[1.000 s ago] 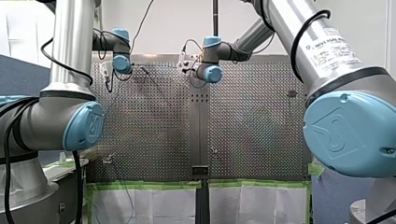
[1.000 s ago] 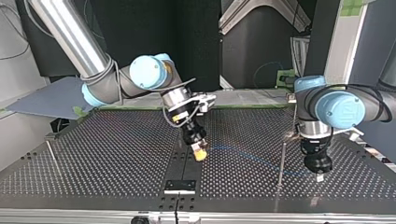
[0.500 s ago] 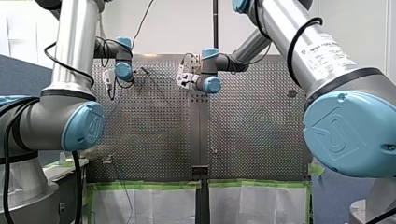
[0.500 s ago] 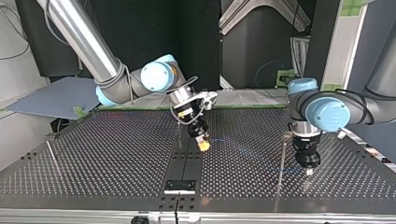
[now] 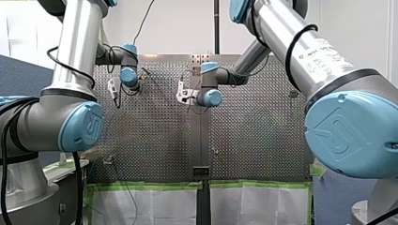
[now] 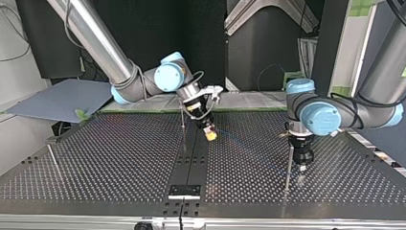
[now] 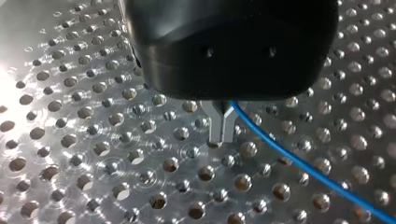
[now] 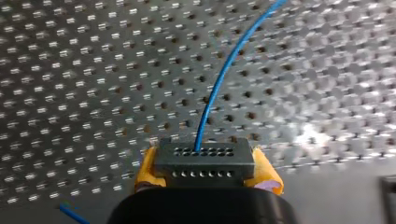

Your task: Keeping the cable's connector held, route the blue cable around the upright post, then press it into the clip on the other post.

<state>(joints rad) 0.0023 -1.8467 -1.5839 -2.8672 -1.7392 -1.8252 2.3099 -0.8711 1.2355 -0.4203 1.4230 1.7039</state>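
Note:
In the right wrist view my right gripper (image 8: 205, 158), with yellow pads, is shut on a black connector (image 8: 204, 169). The blue cable (image 8: 219, 79) leaves the connector and curves away over the perforated table. In the left wrist view my left gripper (image 7: 222, 137) has its metal fingers shut on the blue cable (image 7: 299, 161), just above the table. In the top view my right gripper (image 6: 209, 135) hangs near the middle, beside a thin rod (image 6: 183, 129). My left gripper (image 6: 301, 162) stands at the view's right, close beside an upright post (image 6: 288, 165). The cable (image 6: 249, 152) shows faintly between them.
The perforated table (image 6: 119, 163) fills the top view. Another thin post (image 6: 52, 157) stands at that view's far left. A small black plate (image 6: 184, 190) sits at the table's near edge in the middle. A dark seam runs down the table's centre.
In the top view both grippers have moved away from the camera. My left gripper has also shifted to the view's left, up against the upright post. Both grips are unchanged.

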